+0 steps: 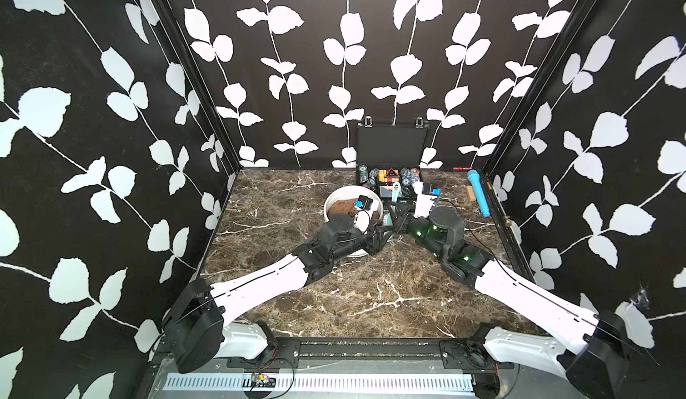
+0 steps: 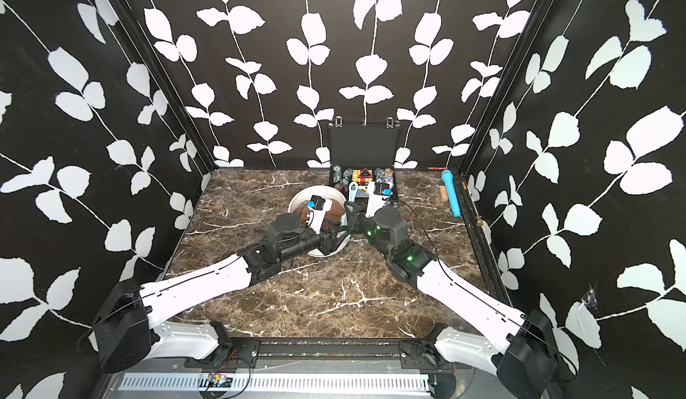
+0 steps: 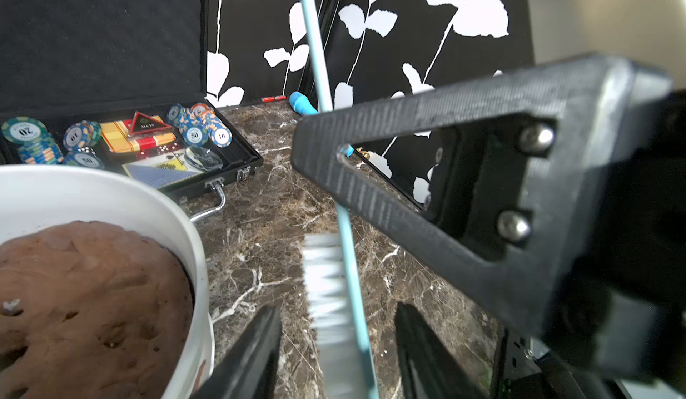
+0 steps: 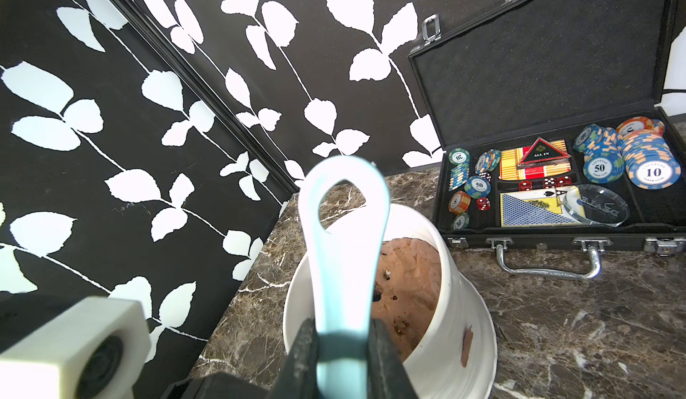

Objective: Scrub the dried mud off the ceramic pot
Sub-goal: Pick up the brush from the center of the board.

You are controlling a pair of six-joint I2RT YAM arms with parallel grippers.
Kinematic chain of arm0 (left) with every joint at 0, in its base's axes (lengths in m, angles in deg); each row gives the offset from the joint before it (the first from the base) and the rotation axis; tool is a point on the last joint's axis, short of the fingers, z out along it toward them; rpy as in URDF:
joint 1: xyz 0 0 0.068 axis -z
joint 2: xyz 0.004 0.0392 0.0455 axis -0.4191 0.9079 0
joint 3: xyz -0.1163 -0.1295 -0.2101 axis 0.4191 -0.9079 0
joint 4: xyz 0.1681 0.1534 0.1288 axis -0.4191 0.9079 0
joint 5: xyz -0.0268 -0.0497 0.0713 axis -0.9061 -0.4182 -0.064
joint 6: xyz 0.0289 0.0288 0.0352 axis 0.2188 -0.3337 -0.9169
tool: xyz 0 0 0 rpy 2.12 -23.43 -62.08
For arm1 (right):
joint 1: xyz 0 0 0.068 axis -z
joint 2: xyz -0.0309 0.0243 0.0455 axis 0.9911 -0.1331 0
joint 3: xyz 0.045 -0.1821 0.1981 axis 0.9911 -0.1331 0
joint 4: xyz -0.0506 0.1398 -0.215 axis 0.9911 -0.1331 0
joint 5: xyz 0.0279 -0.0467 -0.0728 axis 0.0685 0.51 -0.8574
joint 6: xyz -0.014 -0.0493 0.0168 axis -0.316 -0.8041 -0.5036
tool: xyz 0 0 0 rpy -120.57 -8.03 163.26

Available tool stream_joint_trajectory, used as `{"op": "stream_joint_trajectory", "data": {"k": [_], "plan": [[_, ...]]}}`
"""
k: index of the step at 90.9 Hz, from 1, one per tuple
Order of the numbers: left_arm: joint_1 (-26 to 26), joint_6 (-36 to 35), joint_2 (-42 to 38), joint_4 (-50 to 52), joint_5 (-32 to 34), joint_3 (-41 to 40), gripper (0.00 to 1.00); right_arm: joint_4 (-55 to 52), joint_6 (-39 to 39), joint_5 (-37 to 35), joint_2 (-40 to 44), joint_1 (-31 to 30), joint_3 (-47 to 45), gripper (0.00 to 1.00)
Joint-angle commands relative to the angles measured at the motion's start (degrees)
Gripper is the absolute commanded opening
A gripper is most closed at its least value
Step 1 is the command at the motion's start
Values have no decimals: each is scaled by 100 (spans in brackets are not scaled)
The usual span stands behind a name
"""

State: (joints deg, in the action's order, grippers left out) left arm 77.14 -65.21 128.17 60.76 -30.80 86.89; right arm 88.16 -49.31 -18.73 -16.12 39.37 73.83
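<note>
ceramic pot just beside left gripper, jaws parted; right gripper tight on brush

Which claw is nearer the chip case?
Right. The right claw, shut on the brush handle, sits just before the case. The left claw is farther back, open around the bristles beside the pot.

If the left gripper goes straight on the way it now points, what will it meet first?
Most likely the brush: its white bristle head lies between the left gripper's open jaws, just ahead. The right gripper holds its handle. Depth is hard to judge.
</note>
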Motion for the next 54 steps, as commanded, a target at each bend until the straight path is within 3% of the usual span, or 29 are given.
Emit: {"op": "stream_joint_trajectory", "data": {"k": [1, 11, 23, 30, 35, 42, 54], "plan": [[67, -221, 0, 274, 9, 280, 35, 328, 60, -150, 156, -69, -73, 12], [77, -290, -1, 370, 17, 322, 27, 382, 95, -177, 172, -92, -110, 12], [83, -375, 6, 510, 17, 377, 10, 419, 123, -213, 217, -101, -165, 14], [87, -435, -7, 614, 41, 422, 9, 393, 122, -228, 252, -102, -186, 17], [90, -512, -24, 703, 53, 444, 8, 357, 101, -231, 273, -97, -202, 24], [81, -659, -64, 869, 69, 489, 7, 246, 18, -228, 300, -101, -195, 40], [69, -1104, -162, 1401, 141, 594, 6, -148, -444, -249, 419, -101, -102, 55]]}}
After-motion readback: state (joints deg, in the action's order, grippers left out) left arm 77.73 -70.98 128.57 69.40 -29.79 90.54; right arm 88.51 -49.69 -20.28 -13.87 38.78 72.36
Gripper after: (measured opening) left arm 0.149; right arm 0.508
